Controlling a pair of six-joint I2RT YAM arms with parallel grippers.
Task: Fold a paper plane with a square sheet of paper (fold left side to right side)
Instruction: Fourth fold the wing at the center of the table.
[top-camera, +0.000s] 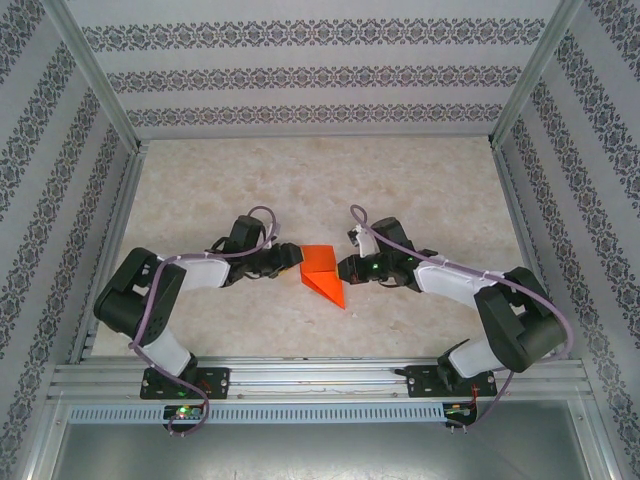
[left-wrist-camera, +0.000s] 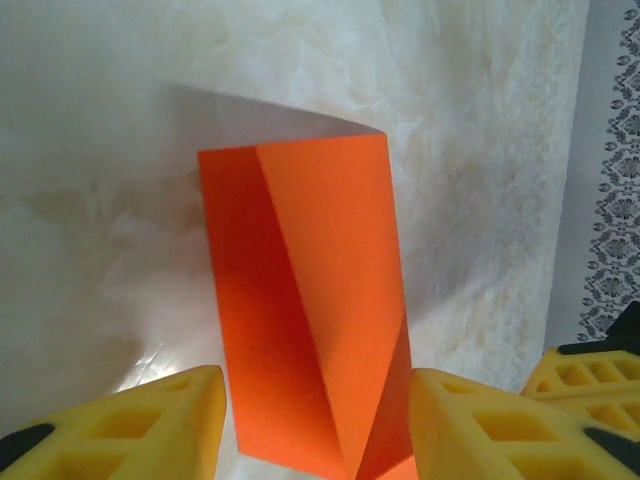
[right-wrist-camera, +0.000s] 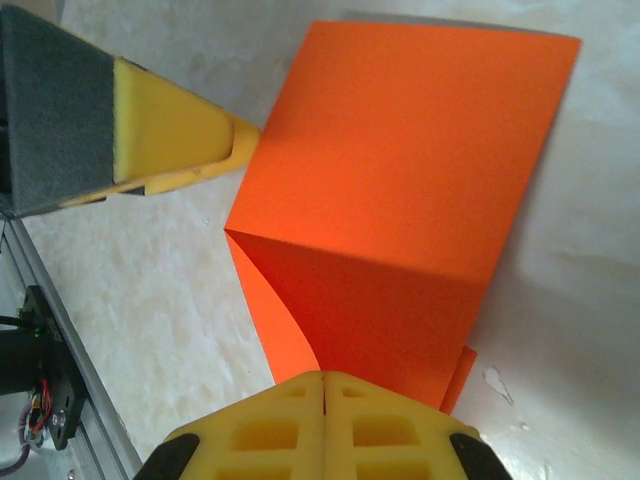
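- The table (top-camera: 420, 190), a pale marbled surface inside patterned walls, carries the work. Both arms reach in from its near edge and meet about the middle.
- The square sheet of paper (top-camera: 322, 268) lies there, a little nearer the near edge than the far one. It is already creased into a smaller, angled shape with one point aimed at the near edge. The left wrist view shows a diagonal crease across the paper (left-wrist-camera: 310, 300), and the right wrist view shows a flap (right-wrist-camera: 400, 180) standing up off the table.
- The left gripper (top-camera: 287, 260) has its jaws apart. Its yellow fingers (left-wrist-camera: 150, 425) straddle the end of the sheet without clamping it.
- The right gripper (top-camera: 346, 270) has its fingers (right-wrist-camera: 260, 435) pressed together, apparently pinching the sheet's right edge.
- The step in hand looks like a side-over fold, with the flap raised and not yet laid down.
- The next move probably calls for the left gripper to close in on the sheet's left side, to be folded across to the right side, keeping the edges lined up, while the right gripper opens. The crease then needs pressing flat.
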